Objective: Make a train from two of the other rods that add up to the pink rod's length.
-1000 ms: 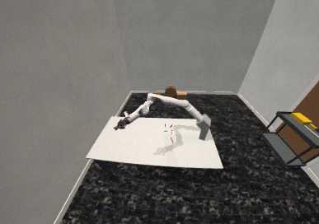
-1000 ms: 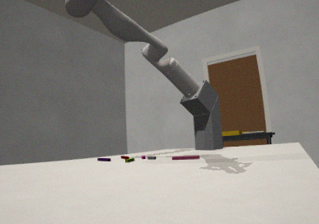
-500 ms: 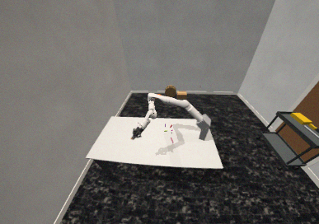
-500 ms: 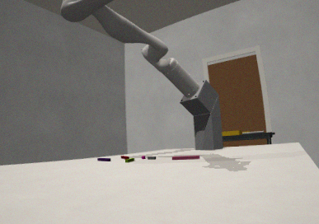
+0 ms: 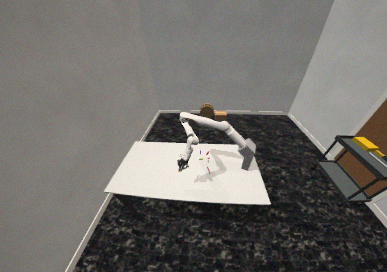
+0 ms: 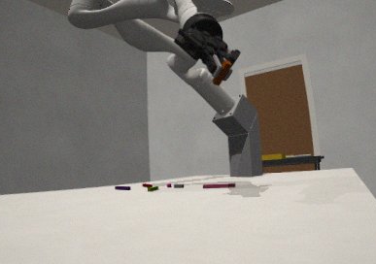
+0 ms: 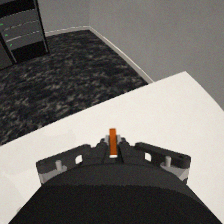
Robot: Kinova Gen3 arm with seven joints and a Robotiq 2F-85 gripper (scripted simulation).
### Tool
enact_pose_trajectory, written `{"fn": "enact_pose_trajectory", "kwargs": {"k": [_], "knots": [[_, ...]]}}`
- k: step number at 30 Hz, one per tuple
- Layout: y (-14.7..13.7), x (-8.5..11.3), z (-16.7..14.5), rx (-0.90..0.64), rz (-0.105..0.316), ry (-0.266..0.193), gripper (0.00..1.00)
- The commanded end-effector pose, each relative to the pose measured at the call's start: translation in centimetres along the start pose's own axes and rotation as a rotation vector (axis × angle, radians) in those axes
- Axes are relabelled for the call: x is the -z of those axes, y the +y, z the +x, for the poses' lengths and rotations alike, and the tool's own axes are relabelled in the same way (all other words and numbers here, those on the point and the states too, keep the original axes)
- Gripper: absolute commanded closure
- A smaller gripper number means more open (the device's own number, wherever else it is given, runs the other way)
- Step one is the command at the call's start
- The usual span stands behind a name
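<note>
A: Going from the left along the table [image 6: 278, 228], what is lying there?

B: A purple rod [image 6: 122, 187], a red rod [image 6: 147, 184], a lime rod [image 6: 153, 188], a magenta rod, a grey rod [image 6: 179, 185], then the pink rod [image 6: 219, 185], all flat and apart.

A: And the gripper [image 6: 222, 65]?

B: It is hanging high above them, pinching the orange rod [image 6: 222, 71] near its middle, so an end is sticking out on either side of the fingers. Orange plus lime would equal pink, so it is probably carrying it to the lime one.

Bare lab room: grey walls [image 5: 76, 75], dark carpet [image 5: 276, 235], white table [image 5: 141, 180]
</note>
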State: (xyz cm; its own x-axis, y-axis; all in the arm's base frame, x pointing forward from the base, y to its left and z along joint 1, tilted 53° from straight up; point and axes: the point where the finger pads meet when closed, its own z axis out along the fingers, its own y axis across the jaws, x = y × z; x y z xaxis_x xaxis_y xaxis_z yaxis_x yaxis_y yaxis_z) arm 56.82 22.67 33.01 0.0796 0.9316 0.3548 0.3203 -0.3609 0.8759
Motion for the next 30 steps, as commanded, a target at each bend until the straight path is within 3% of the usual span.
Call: {"fn": "enact_pose_trajectory", "kwargs": {"k": [1, 8, 10, 16, 23, 30], "knots": [[-1.4, 0.4, -3.9, 0.042, 0.024, -0.057, 0.95], [-4.7, 2.3, -13.1, 0.134, 0.098, -0.214, 0.95], [-4.7, 2.3, -13.1, 0.134, 0.098, -0.214, 0.95], [-6.6, 4.5, -19.4, 0.196, 0.151, -0.323, 0.95], [-7.9, 7.1, -24.8, 0.25, 0.2, -0.42, 0.95], [-8.5, 8.6, -27.5, 0.278, 0.227, -0.47, 0.95]]}}
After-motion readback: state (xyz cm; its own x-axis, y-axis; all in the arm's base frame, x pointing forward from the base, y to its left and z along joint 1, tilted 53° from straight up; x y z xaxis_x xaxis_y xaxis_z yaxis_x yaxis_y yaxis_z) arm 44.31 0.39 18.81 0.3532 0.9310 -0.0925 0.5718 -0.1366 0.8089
